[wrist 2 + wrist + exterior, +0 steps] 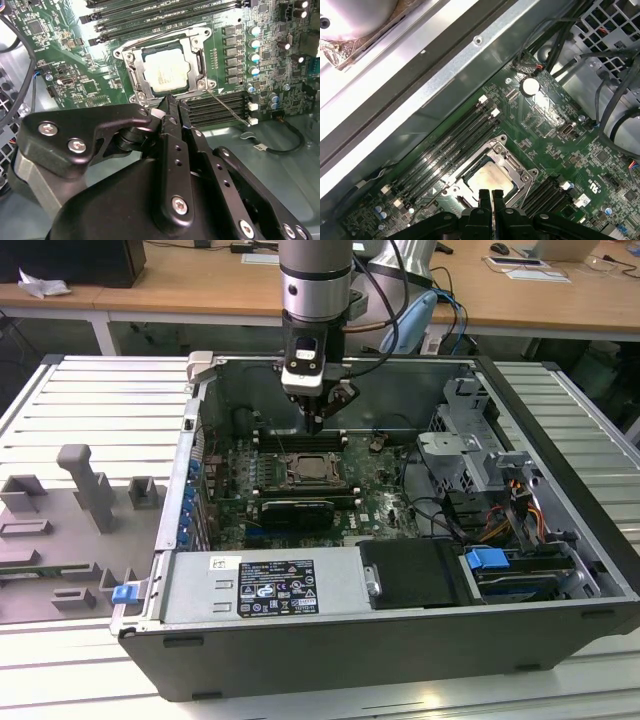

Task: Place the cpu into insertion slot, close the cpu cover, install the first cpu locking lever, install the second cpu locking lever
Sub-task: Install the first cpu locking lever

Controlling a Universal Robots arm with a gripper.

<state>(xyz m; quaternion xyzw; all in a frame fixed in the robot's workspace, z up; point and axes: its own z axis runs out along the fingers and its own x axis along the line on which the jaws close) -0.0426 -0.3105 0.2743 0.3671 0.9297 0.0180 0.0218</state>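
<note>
Hovering with gripper [172, 104] just over chip [167, 72], jaws nearly shut. Lying flat in socket [123, 53], cover [196, 57] framing it. Judging chip light, rigid, fragile underneath; gripping best by edges.

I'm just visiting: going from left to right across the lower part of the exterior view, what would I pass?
In order: grey moulded plastic blocks → small blue plastic clip → white printed label → flat black rectangular panel → blue plastic tab.
</note>
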